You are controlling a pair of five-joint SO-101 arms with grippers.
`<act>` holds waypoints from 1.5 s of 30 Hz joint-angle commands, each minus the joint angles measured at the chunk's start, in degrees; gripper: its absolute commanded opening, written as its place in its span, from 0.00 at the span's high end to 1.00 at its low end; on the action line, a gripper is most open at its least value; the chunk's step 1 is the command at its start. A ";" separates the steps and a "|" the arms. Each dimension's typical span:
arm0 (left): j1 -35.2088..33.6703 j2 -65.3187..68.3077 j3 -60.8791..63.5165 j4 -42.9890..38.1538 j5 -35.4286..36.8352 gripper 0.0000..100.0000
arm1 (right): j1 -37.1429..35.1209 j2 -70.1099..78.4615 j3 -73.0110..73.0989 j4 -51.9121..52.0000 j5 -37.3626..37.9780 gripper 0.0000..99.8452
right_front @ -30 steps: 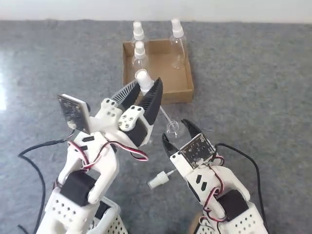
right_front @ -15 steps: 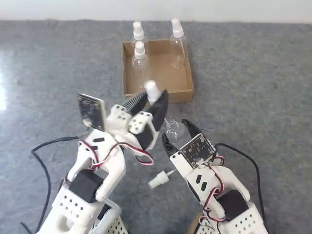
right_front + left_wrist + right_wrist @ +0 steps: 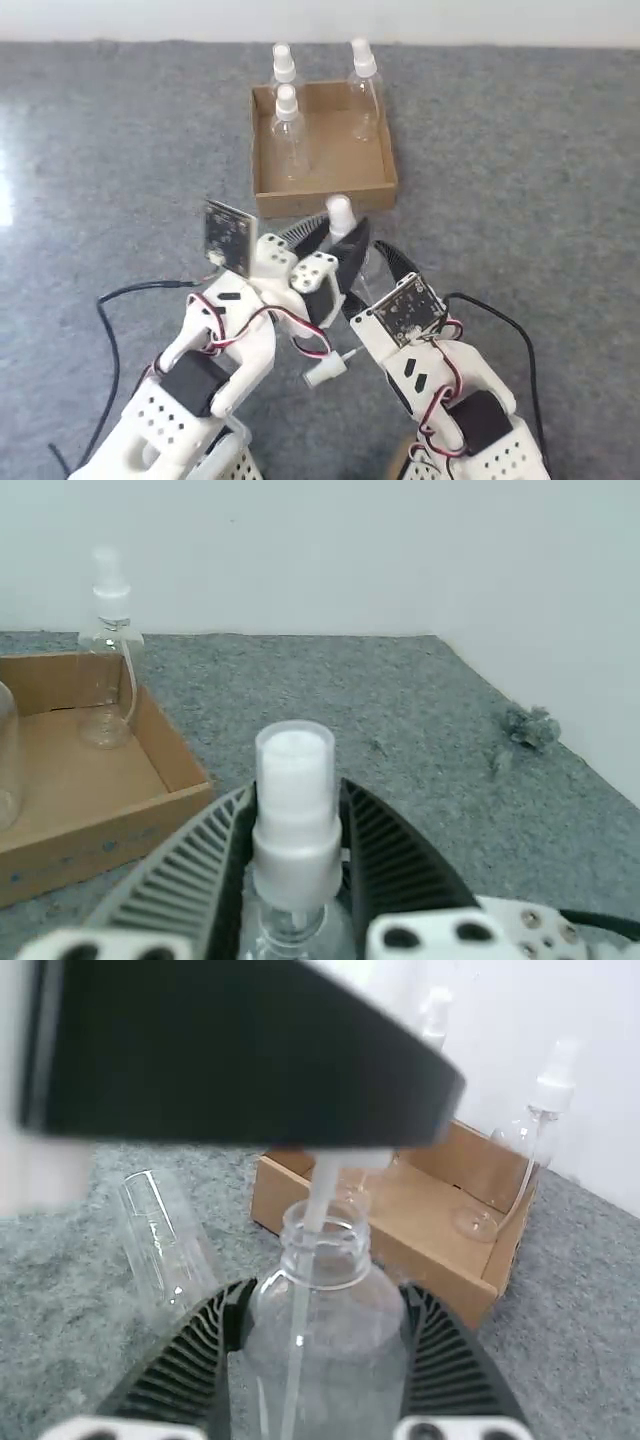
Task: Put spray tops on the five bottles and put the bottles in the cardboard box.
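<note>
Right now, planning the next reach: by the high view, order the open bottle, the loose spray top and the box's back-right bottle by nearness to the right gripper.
From the right gripper:
1. Open bottle, between its fingers.
2. Loose spray top, on the carpet beside its arm.
3. Back-right bottle, far corner of the cardboard box.

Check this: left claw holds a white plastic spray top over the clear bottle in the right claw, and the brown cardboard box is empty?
The brown cardboard box is not empty: the high view shows capped clear bottles in it. The left claw does hold the white plastic spray top over the clear bottle in the right claw.
</note>
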 commanded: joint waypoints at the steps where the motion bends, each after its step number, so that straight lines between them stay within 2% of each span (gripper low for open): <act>1: 3.16 -0.26 1.45 -3.69 0.62 0.99 | 1.19 -0.75 -4.22 0.22 0.44 0.98; 8: 3.08 -0.70 7.78 -12.57 0.62 0.99 | 1.27 -0.75 -4.13 0.22 0.70 0.98; 19: 3.16 -0.70 7.60 -10.46 0.35 0.99 | 1.36 -0.75 -3.96 0.31 0.70 0.98; 24: 3.16 -0.70 7.87 -9.67 0.35 0.99 | 4.62 -0.75 -4.04 0.13 0.26 0.98; 37: 2.90 -0.26 7.96 -9.67 0.26 0.99 | 4.53 -0.75 -3.96 0.22 0.26 0.98; 45: -1.41 -0.26 7.96 -9.67 0.62 0.89 | 4.53 -0.75 -3.96 0.31 0.26 0.98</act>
